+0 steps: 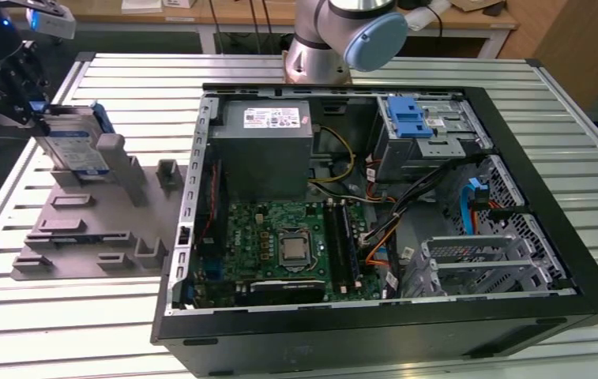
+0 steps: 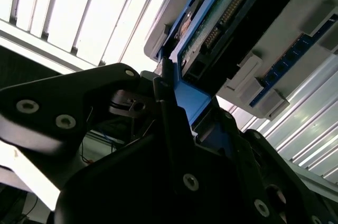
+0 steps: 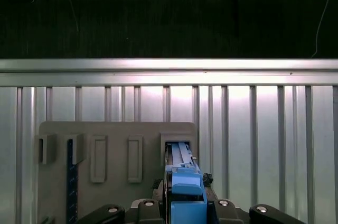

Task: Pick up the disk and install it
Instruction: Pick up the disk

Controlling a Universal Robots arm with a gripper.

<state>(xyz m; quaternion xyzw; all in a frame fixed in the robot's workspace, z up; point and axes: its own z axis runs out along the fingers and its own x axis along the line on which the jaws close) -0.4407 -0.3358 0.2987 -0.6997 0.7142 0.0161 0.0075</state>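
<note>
The gripper (image 1: 35, 110) is pinching the disk (image 1: 72, 142) (by its blue bracket edge). The disk is standing upright in the grey holder (image 1: 77, 229), just below the gripper.

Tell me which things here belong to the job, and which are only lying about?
Job: the disk, upright in the grey holder, gripped by the tool; open computer case; drive cage.
Lying about: power supply; motherboard; slatted table.

Exterior view: high, wide, over computer case (image 1: 383, 197). Both wrist views: close, sharing disk (image 3: 182, 179).
</note>
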